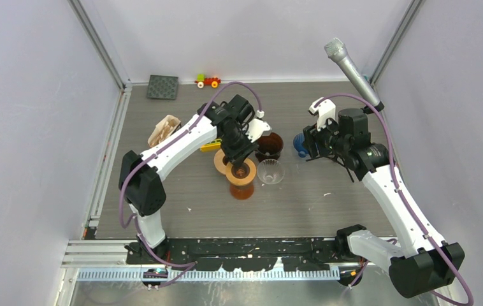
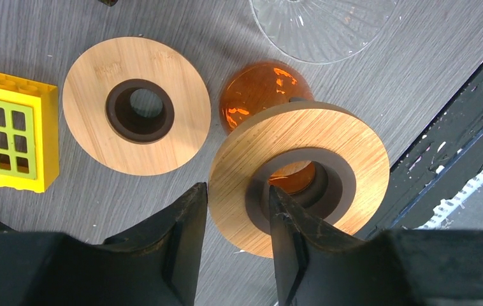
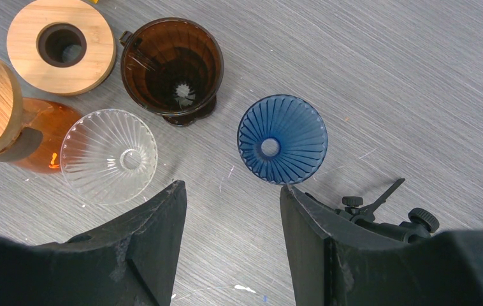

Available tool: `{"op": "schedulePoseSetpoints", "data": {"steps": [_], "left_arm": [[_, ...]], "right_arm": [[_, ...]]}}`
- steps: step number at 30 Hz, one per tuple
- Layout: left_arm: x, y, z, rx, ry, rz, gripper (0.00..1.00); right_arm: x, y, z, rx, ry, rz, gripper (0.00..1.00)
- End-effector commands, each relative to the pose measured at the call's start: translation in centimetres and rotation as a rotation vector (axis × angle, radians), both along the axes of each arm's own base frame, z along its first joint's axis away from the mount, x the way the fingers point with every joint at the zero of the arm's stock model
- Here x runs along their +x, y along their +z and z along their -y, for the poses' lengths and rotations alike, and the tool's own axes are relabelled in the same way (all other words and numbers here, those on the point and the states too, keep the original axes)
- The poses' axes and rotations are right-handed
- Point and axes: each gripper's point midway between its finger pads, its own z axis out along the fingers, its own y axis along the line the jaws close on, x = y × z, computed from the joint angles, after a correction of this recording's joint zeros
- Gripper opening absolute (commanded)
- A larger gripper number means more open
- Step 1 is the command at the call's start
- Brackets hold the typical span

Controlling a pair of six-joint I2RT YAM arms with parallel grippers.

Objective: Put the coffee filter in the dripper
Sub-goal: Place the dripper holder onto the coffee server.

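A stack of tan paper coffee filters stands at the left, touched by neither gripper. Three drippers stand mid-table: brown, clear and blue. My left gripper is opening around the near edge of a wooden ring that sits on an amber carafe; one finger is outside the ring, the other in its dark centre hole. My right gripper is open and empty above the table, just to the right of the blue dripper.
A second wooden ring lies flat on the table beside a yellow brick. A microphone juts in at the back right. A black tile and a toy car lie by the back wall.
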Motion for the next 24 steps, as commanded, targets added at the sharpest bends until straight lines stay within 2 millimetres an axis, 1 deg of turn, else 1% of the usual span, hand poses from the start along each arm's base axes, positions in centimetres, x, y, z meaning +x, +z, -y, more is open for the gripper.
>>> {"op": "schedulePoseSetpoints", "data": {"steps": [1,4,8,10,13,15,16,21,22,24], "left_arm": [[-0.2,0.1,0.3,-0.002,0.002,0.011,0.44],[-0.1,0.2,0.3,0.002,0.002,0.019,0.46],[0.1,0.8,0.2,-0.005,0.005,0.042,0.51],[0.2,1.5,0.0,-0.012,0.003,0.065,0.54],[0.3,2.6,-0.2,-0.03,-0.001,0.102,0.62],[0.4,3.6,-0.4,-0.044,-0.005,0.138,0.69],[0.4,4.0,-0.5,-0.049,-0.01,0.154,0.71],[0.9,6.1,-1.5,-0.074,-0.003,0.272,0.74],[1.0,6.6,-1.9,-0.081,0.005,0.308,0.75],[1.3,7.1,-2.6,-0.082,0.023,0.363,0.75]], "right_arm": [[0.0,1.2,-0.1,0.009,0.014,0.039,0.61],[0.0,1.1,-0.1,0.01,0.015,0.038,0.61],[0.0,1.0,-0.3,0.014,0.02,0.032,0.61],[0.0,0.6,-0.5,0.022,0.03,0.015,0.61],[0.1,-0.2,-1.0,0.034,0.043,-0.02,0.61],[-0.1,-1.0,-1.7,0.055,0.069,-0.063,0.62],[-0.3,-1.5,-2.1,0.062,0.087,-0.092,0.63],[-0.3,-4.7,-3.6,0.06,0.124,-0.244,0.67],[-0.4,-5.5,-4.0,0.052,0.135,-0.273,0.69],[-0.5,-6.6,-4.8,0.036,0.155,-0.307,0.69]]}}
